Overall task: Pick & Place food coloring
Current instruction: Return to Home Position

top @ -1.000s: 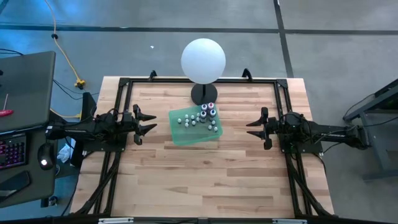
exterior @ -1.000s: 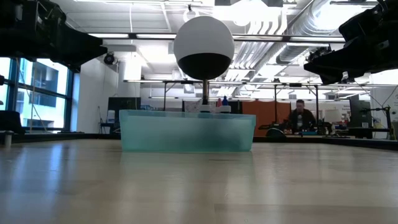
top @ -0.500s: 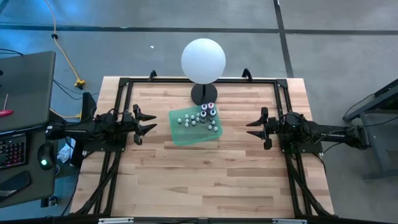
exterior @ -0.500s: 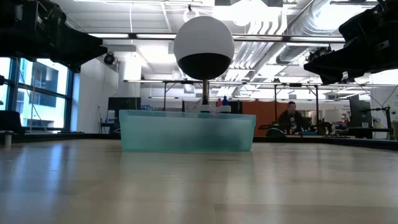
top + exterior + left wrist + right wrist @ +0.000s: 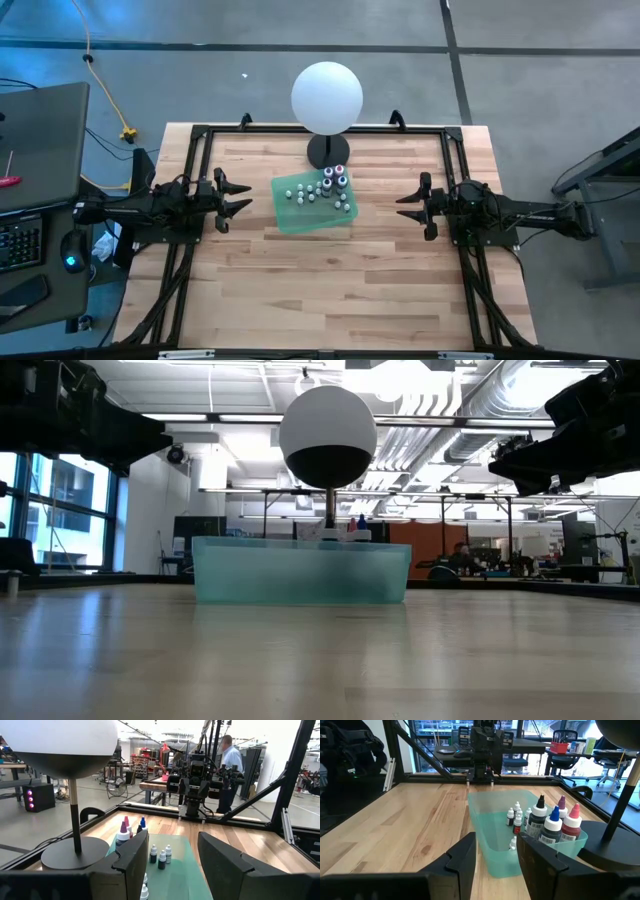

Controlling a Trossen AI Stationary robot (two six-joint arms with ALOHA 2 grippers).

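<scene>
Food coloring [image 5: 325, 188] sits in the green bin [image 5: 305, 222]. Left tool [image 5: 243, 198] and right tool [image 5: 408, 207] flank the bin, well apart, released, empty. Judged: homing step, nothing left to pick.

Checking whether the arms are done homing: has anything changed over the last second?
Nothing on the table moved. The left gripper and right gripper stay open at the sides, and the food coloring bottles stay in the green bin. Only a person far behind shifted leftward in the low view.
</scene>
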